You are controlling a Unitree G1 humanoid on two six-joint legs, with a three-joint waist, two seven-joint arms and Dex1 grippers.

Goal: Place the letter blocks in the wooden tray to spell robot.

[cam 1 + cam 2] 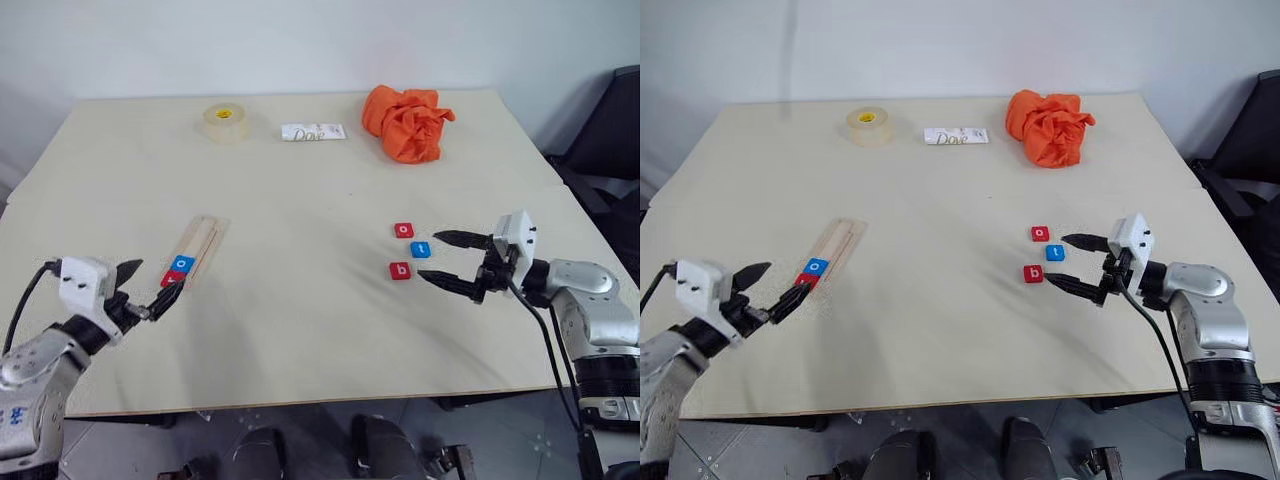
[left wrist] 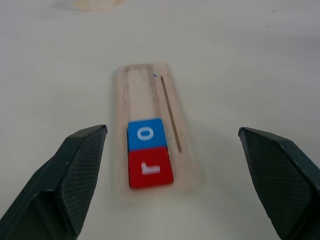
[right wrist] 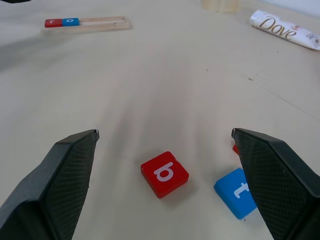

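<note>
My left gripper hangs spread and empty at seven o'clock of the narrow pale wooden tray, whose near end holds the red r tile and blue o tile. Next, I judge, comes the red b tile: with the blue t tile and red o tile it lies at nine o'clock of my right gripper, fingers wide apart, which must close on it alone.

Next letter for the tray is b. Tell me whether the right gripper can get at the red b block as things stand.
Probably yes. The right gripper is open and faces the red b block, which lies flat on the table with nothing between them. The blue t block lies close beside it but apart, so it may get nudged.
</note>
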